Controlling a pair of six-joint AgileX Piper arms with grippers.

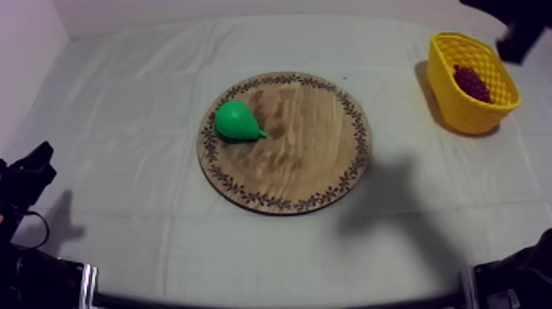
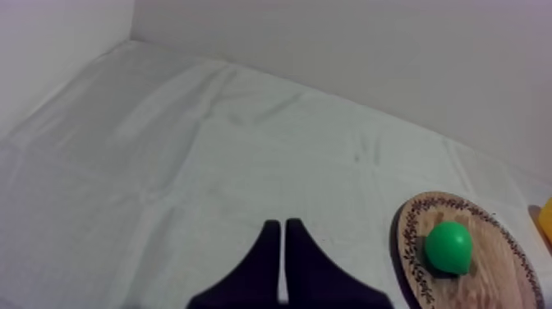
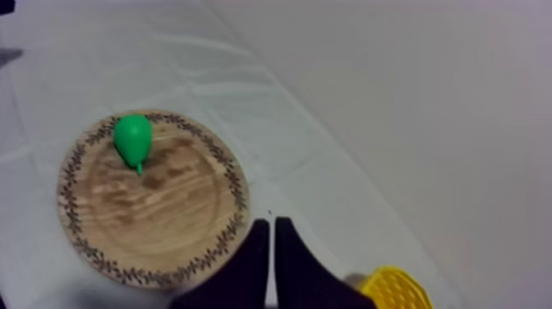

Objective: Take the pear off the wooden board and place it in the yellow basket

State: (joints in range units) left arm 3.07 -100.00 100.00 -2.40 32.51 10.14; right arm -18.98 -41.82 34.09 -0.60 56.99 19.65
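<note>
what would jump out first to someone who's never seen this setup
The bright green pear draws the eye first, lying on its side near the left rim of the round wooden board in the middle of the table. Next comes the yellow basket at the table's far right, with a bunch of grapes inside it.

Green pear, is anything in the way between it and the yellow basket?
No, nothing visible. The green toy pear lies on the round wooden board, and just bare board and grey-white cloth stretch to the yellow plastic basket, which holds dark purple grapes.
</note>
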